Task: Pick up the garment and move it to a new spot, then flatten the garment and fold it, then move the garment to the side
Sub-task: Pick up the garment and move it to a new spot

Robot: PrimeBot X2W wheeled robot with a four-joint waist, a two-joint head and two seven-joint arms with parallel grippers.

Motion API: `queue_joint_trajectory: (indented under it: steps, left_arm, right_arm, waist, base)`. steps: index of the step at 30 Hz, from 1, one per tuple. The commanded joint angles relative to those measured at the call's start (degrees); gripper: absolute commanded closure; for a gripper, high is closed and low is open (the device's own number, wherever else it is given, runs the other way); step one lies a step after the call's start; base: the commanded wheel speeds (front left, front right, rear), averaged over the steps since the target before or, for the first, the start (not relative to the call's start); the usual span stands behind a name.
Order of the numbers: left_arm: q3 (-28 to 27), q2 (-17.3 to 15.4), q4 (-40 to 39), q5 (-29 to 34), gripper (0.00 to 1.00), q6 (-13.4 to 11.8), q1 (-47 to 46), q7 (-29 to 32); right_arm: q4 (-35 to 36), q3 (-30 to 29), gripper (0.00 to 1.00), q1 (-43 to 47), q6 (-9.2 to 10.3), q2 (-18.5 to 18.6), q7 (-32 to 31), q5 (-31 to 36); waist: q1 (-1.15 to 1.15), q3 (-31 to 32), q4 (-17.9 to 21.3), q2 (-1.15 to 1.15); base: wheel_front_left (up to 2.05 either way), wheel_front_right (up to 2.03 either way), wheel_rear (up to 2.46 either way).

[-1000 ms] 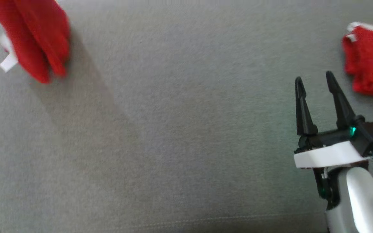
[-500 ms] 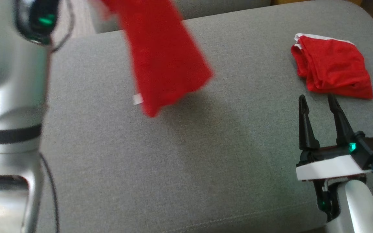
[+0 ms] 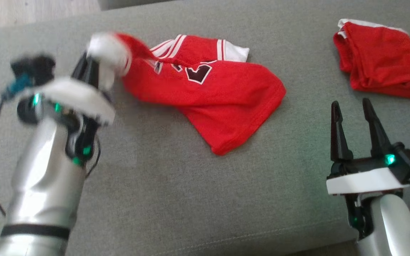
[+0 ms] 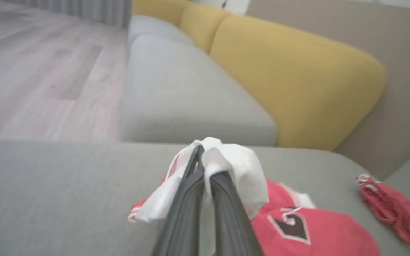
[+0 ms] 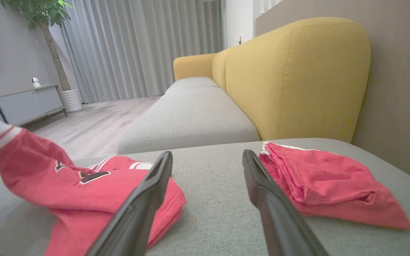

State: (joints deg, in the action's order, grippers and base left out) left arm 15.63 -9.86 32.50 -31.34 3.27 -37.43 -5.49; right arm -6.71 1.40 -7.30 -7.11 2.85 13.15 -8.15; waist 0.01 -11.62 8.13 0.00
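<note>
The garment (image 3: 212,96) is a red jersey with white trim and a dark chest number. It lies crumpled on the grey sofa cushion (image 3: 190,199), with its left end lifted. My left gripper (image 3: 98,62) is shut on that end, a bunch of white cloth (image 4: 237,167) wrapped over the fingertips. In the left wrist view the left gripper (image 4: 201,156) has its jaws together, and the jersey (image 4: 308,231) trails off to the right. My right gripper (image 3: 351,105) stands open at the lower right, holding nothing. From the right wrist, the right gripper (image 5: 208,156) has the jersey (image 5: 84,188) to its left.
A second red garment (image 3: 379,60) lies folded at the cushion's far right, just beyond my right fingers (image 5: 272,199). A yellow backrest (image 5: 290,71) and another grey seat (image 5: 190,121) stand behind. Wooden floor (image 4: 41,71) lies off the cushion's left end.
The head camera has shifted. The jersey hung in the air from my left gripper before; it is now lowered and mostly resting on the cushion. The right gripper has stayed open and moved a little.
</note>
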Motion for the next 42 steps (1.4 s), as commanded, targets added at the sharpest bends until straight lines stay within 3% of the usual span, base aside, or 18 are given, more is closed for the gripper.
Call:
queue_joint_trajectory:
  steps: [1, 11, 12, 13, 14, 21, 28, 42]
  left_arm:
    - [-2.12, -2.39, -0.41, 0.67, 1.0, -0.37, -1.37, -1.87]
    - [-3.15, -0.79, 9.21, 0.15, 1.0, -1.49, 2.87, -7.61]
    - [-3.1, -0.48, 9.85, 0.12, 0.83, -1.39, 2.94, -7.85]
    - [-3.0, -0.23, 10.42, 0.16, 0.53, -1.25, 3.01, -8.09]
    - [-3.03, 0.0, 10.89, 0.15, 0.0, -1.18, 3.04, -8.32]
    - [-3.87, 0.83, 10.85, -0.09, 0.0, 0.14, 3.42, -9.28]
    - [-4.63, 0.99, 2.99, 2.35, 0.0, 1.46, 7.79, -9.49]
    - [-8.42, 5.08, -14.42, 10.06, 0.0, -0.41, 25.48, -9.5]
  right_arm:
    - [1.54, 1.18, 0.0, -2.39, -0.37, 0.03, 0.7, -0.29]
    - [0.25, 1.65, 0.0, -3.5, -0.37, 0.03, 1.15, -0.11]
    - [0.12, 1.79, 0.0, -3.62, -0.37, 0.03, 1.18, -0.13]
    - [-0.01, 1.88, 0.0, -3.72, -0.37, 0.03, 1.2, -0.13]
    - [-0.05, 1.97, 0.0, -3.81, -0.37, 0.03, 1.22, -0.1]
    - [-0.62, 1.63, 0.0, -3.98, -0.37, 0.03, 1.27, 0.59]
    - [-1.31, 1.05, 0.0, -3.07, -0.37, 0.03, 0.91, 1.39]
    - [-4.62, 1.16, 0.0, 1.73, -0.37, 0.03, 0.35, 2.27]
  waist:
    - [-0.01, -0.95, -0.25, 0.0]
    - [-0.01, -2.64, -2.15, 0.0]
    - [-0.01, -2.72, -2.34, 0.0]
    - [-0.01, -2.78, -2.53, 0.0]
    - [-0.01, -2.83, -2.74, 0.0]
    - [-0.01, -2.19, -4.32, 0.0]
    - [-0.01, 1.1, -6.95, 0.0]
    - [-0.01, 9.31, -10.19, 0.0]
  base:
    - [0.0, 0.0, 0.0]
    - [0.0, 0.0, 0.0]
    - [0.0, 0.0, 0.0]
    - [0.0, 0.0, 0.0]
    - [0.0, 0.0, 0.0]
    - [0.0, 0.0, 0.0]
    - [0.0, 0.0, 0.0]
    - [0.0, 0.0, 0.0]
